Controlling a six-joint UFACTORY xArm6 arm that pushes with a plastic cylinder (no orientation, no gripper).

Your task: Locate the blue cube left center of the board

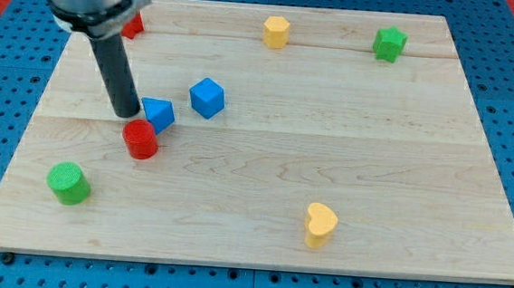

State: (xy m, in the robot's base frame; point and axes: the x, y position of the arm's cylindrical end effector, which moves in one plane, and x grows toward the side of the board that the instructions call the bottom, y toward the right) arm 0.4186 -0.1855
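Yellow heart; tip prob. touching blue wedge

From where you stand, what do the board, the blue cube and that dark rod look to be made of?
Board: pale wood with visible grain and plank seams, matte. Blue cube: probably plastic or painted wood, with flat uniform colour and crisp edges. Rod: dark, smooth, maybe rubber or plastic; my tip sits just left of the blue triangular block.

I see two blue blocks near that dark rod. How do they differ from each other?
The blue cube shows square faces; the other blue block looks wedge-like or triangular. The blue cube stands alone with bare board around it, while the blue triangular block sits against the red cylinder and right beside my tip. The cube lies further toward the view's right. Both share the same bright blue and similar size.
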